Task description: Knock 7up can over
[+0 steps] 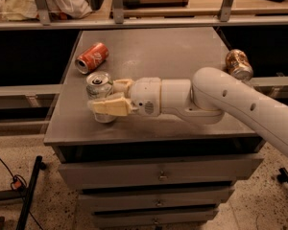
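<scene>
The 7up can [99, 86] stands upright near the left front of the grey table top [173, 51], its silver pull-tab top showing. My gripper [107, 96] reaches in from the right and is closing. Its cream front finger [109, 108] crosses in front of the can's lower half. The back finger [121, 85] lies beside the can's right side. The can's bottom shows below the front finger. I cannot tell whether the fingers touch the can.
A red-orange can [92, 57] lies on its side behind the 7up can at the left edge. A brown-copper can [239, 64] lies at the table's right edge. A shelf rail [134, 20] runs along the back. Drawers [158, 175] sit below.
</scene>
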